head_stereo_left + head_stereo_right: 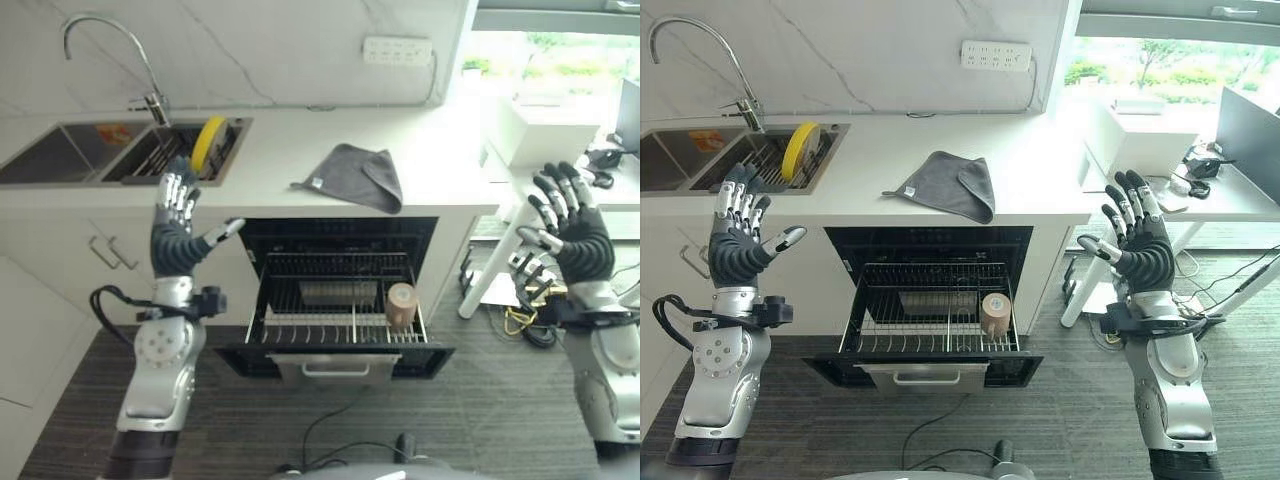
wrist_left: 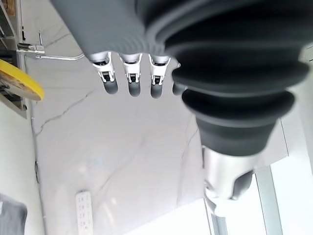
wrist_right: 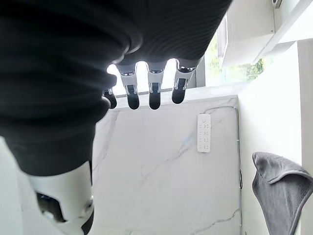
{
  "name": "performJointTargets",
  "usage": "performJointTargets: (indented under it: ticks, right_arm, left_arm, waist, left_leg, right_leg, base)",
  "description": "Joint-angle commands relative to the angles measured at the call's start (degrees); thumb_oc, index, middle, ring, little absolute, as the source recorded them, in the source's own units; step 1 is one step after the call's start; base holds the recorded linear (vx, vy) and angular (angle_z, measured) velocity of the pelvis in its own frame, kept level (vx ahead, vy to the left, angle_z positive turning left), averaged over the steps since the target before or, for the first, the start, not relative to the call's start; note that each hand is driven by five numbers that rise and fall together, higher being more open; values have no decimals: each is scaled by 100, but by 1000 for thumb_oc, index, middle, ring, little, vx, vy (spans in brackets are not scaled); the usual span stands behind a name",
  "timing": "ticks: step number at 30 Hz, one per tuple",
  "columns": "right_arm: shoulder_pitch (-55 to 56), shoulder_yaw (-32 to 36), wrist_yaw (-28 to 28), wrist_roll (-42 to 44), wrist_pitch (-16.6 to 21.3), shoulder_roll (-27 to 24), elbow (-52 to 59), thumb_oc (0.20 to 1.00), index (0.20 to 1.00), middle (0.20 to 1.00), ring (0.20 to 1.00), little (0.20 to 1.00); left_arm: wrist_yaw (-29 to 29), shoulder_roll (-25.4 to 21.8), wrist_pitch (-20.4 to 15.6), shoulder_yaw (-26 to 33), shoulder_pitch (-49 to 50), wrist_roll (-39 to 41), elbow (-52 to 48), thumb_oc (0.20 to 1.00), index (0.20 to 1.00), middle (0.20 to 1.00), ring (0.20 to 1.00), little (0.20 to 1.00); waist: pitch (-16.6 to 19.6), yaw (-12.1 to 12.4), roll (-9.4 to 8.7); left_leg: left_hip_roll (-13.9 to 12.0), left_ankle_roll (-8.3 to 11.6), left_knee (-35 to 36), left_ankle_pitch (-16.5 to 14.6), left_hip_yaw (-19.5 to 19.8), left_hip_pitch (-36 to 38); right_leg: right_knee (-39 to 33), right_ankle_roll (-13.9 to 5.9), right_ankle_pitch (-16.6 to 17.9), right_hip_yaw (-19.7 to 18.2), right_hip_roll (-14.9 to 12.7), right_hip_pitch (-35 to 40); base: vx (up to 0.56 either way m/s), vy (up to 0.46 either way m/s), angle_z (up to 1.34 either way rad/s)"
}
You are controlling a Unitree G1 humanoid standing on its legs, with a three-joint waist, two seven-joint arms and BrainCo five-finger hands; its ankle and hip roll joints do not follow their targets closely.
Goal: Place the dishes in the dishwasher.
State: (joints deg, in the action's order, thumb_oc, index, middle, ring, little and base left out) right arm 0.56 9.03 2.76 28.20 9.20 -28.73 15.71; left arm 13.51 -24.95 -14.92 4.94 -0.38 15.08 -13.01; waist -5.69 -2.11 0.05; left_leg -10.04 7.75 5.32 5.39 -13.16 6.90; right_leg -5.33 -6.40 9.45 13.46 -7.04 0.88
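**Operator:** Report hand status and object location.

**Technician:** Left hand [image 1: 178, 232] is raised in front of the cabinet, fingers straight and spread, thumb out, holding nothing. Right hand [image 1: 1138, 245] is raised at 3 o'clock of the scene, fingers likewise extended and empty. The yellow plate [image 1: 207, 140] stands on edge in the sink rack [image 1: 150, 158], at 10 o'clock from the dishwasher [image 1: 340, 300]. The dishwasher is open with its lower rack [image 1: 335, 330] pulled out; a brown cup [image 1: 401, 305] sits at the rack's right side, and a flat grey item lies toward the back. A grey cloth [image 1: 355, 175] lies on the counter [image 1: 440, 160] above the opening.

**Operator:** Which step applies?

**Technician:** Judged as pre-pickup: no dish is in hand and the plate is not yet loaded.

**Operator:** Requirement for the next move?

**Technician:** The left hand is nearer the plate. It would need to travel toward 1 o'clock, over the sink edge, and close on the plate rim without snagging the rack wires. The free tine rows left of the cup look suitable for placement.
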Motion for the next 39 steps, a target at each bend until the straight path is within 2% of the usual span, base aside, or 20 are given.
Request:
performJointTargets:
  ticks: [1, 4, 5, 13, 16, 17, 20, 22, 25, 26, 27, 28, 29, 30, 31, 33, 34, 36, 37, 39]
  right_arm:
    - [-647, 48, -81, 51, 252, 28, 74, 1000, 1000, 1000, 1000, 1000]
    - [-343, 238, 35, 32, 283, -16, 237, 1000, 1000, 1000, 1000, 1000]
    - [-446, 167, -351, -693, 271, 115, 505, 1000, 1000, 1000, 1000, 1000]
    - [-213, 543, -282, -457, 290, -130, 445, 1000, 1000, 1000, 1000, 1000]
    - [-269, 676, -197, -521, 251, -303, 389, 1000, 1000, 1000, 1000, 1000]
    - [-281, 765, -192, -591, 224, -445, 365, 1000, 1000, 1000, 1000, 1000]
    - [-216, 933, 16, -311, 282, -597, 373, 1000, 1000, 1000, 1000, 1000]
    - [-293, 921, 54, -319, 99, -661, 416, 1000, 1000, 1000, 1000, 1000]
    - [-727, 795, -63, -185, -58, -756, 387, 1000, 1000, 1000, 1000, 1000]
    - [-624, 897, -44, -456, -106, -740, 467, 1000, 1000, 1000, 1000, 1000]
    - [-258, 1127, 0, -357, -114, -603, 617, 1000, 1000, 1000, 1000, 1000]
    - [30, 1245, -33, -89, -275, -411, 785, 1000, 1000, 1000, 1000, 1000]
    - [9, 1021, 60, -250, -369, -310, 691, 1000, 1000, 1000, 1000, 1000]
    - [180, 930, -174, -248, -282, -426, 726, 1000, 1000, 1000, 1000, 1000]
    - [427, 1020, -202, -163, -107, -280, 797, 1000, 1000, 1000, 1000, 1000]
    - [693, 1078, -278, -48, 67, -147, 854, 1000, 1000, 1000, 1000, 1000]
    - [564, 863, -473, -118, 209, -23, 809, 1000, 1000, 1000, 1000, 1000]
    - [223, 658, -807, -138, 229, -16, 633, 1000, 1000, 1000, 1000, 1000]
    - [158, 655, -801, -167, 233, 10, 586, 1000, 1000, 1000, 1000, 1000]
    - [257, 708, -783, -162, 201, -68, 584, 1000, 1000, 1000, 1000, 1000]
  left_arm:
    - [221, -466, -271, 276, -384, -17, 36, 1000, 1000, 1000, 1000, 1000]
    - [-27, -462, -372, 679, -17, 331, -126, 1000, 1000, 1000, 1000, 1000]
    - [-995, -44, -309, 91, -489, 1508, -259, 1000, 1000, 1000, 1000, 1000]
    - [-1449, -6, -294, 212, -94, 1630, -333, 1000, 1000, 1000, 1000, 1000]
    - [-1543, 38, -302, 151, -85, 1807, -441, 1000, 1000, 1000, 1000, 1000]
    - [-1609, 83, -329, 149, -45, 1923, -441, 1000, 1000, 1000, 1000, 1000]
    - [-1590, 128, -468, 245, 201, 2012, -456, 1000, 1000, 1000, 1000, 1000]
    - [-1517, 188, -618, 269, 270, 2069, -458, 1000, 1000, 1000, 1000, 1000]
    - [-1574, 180, -823, 335, 229, 2054, -447, 1000, 1000, 1000, 1000, 1000]
    - [-1886, 44, -453, 411, 107, 2646, -506, 1000, 1000, 1000, 1000, 1000]
    - [-2141, 19, -195, 457, 103, 2596, -472, 1000, 1000, 1000, 1000, 1000]
    - [-2181, -71, -17, 458, 172, 2410, -448, 1000, 1000, 1000, 1000, 1000]
    - [-2290, -83, 62, 563, 286, 2452, -416, 1000, 1000, 1000, 1000, 1000]
    - [-2376, -212, 206, 487, 231, 2524, -344, 1000, 1000, 1000, 1000, 1000]
    - [-2299, -157, 202, 276, 219, 2196, -299, 1000, 1000, 1000, 1000, 1000]
    - [-2187, -133, 171, 181, 341, 2218, -383, 1000, 1000, 1000, 1000, 1000]
    - [-2247, -139, 170, 40, 272, 2128, -366, 1000, 1000, 1000, 1000, 1000]
    - [-2159, -161, 163, -204, 53, 2077, -281, 1000, 1000, 1000, 1000, 1000]
    - [-2174, -160, 179, -250, 27, 2033, -309, 1000, 1000, 1000, 1000, 1000]
    - [-2102, -86, 194, -302, 148, 2121, -462, 1000, 1000, 1000, 1000, 1000]
  waist:
    - [-132, 151, -181]
    - [-89, 195, -181]
    - [-75, -297, -92]
    - [-53, -226, -130]
    - [-214, -266, -237]
    - [-268, -328, -255]
    - [-194, -392, -143]
    - [-173, -387, -14]
    - [-333, -374, 133]
    - [-469, -372, 39]
    - [-538, -315, -106]
    - [-577, -245, -158]
    - [-526, -120, -118]
    - [-494, -231, -116]
    - [-494, -340, -211]
    - [-473, -398, -248]
    - [-482, -368, -199]
    - [-414, -415, -86]
    - [-388, -448, -63]
    - [-436, -459, -155]
  left_leg:
    - [214, -327, -32, -730, 36, 124]
    - [204, -274, -32, -681, 83, 128]
    - [883, -690, -32, -1104, 397, 144]
    - [669, -444, -538, -860, 256, -106]
    - [269, -235, -1497, -741, -128, -613]
    - [-101, -128, -1545, -571, -230, -584]
    - [-653, 55, -490, 13, 158, -124]
    - [-1066, 249, -32, 336, 557, -77]
    - [-1186, 435, -238, 102, 781, -166]
    - [-889, 381, -1149, -632, 600, -563]
    - [-517, 200, -1793, -1156, 798, -861]
    - [-260, 63, -1591, -1133, 507, -729]
    - [-92, -126, -989, -951, 288, -410]
    - [131, -345, -692, -881, 417, -330]
    - [424, -501, -607, -911, 490, -315]
    - [781, -620, -182, -841, 458, -33]
    - [870, -662, -59, -843, 333, 100]
    - [857, -640, -48, -861, 318, 218]
    - [841, -569, -495, -968, 183, 155]
    - [542, -152, -2355, -443, 154, -610]
  right_leg:
    - [33, -190, -770, 237, -139, 493]
    - [33, -163, -808, 289, -110, 539]
    - [33, -68, -881, -881, 188, 400]
    - [33, 140, -984, -1024, 374, 490]
    - [33, 191, -917, -828, 238, 537]
    - [33, 200, -897, -696, 171, 555]
    - [33, 107, -932, -848, 15, 518]
    - [33, -24, -884, -1025, -228, 439]
    - [509, -374, -925, -1357, -745, 72]
    - [790, -687, -880, -1388, -1274, 1]
    - [822, -700, -492, -1267, -1689, -19]
    - [972, -658, 97, -804, -2039, -169]
    - [1274, -558, -149, -480, -1669, -250]
    - [1645, -394, -902, -847, -633, -276]
    - [1922, -177, -1183, -906, 256, -342]
    - [1511, -8, -1136, -794, 785, -260]
    - [1158, -13, -1001, -470, 735, -249]
    - [1031, 47, -1005, -481, 789, -215]
    - [988, 201, -1183, -471, 811, -88]
    - [870, 451, -1198, -549, 738, 106]
  base:
    - [18, -86, 3]
    - [56, -54, 9]
    - [6, -84, 17]
    - [-10, -215, -2]
    - [-28, 25, 44]
    - [14, 260, 94]
    - [145, 629, 59]
    - [147, 780, -7]
    - [113, 1072, -13]
    - [187, 1188, 42]
    - [305, 1398, 64]
    - [294, 1147, 59]
    - [297, 1047, -100]
    - [252, 804, -148]
    - [202, 452, -65]
    - [157, 132, 18]
    - [146, -110, -103]
    - [132, -231, -51]
    - [96, -218, 54]
    - [16, -107, 30]
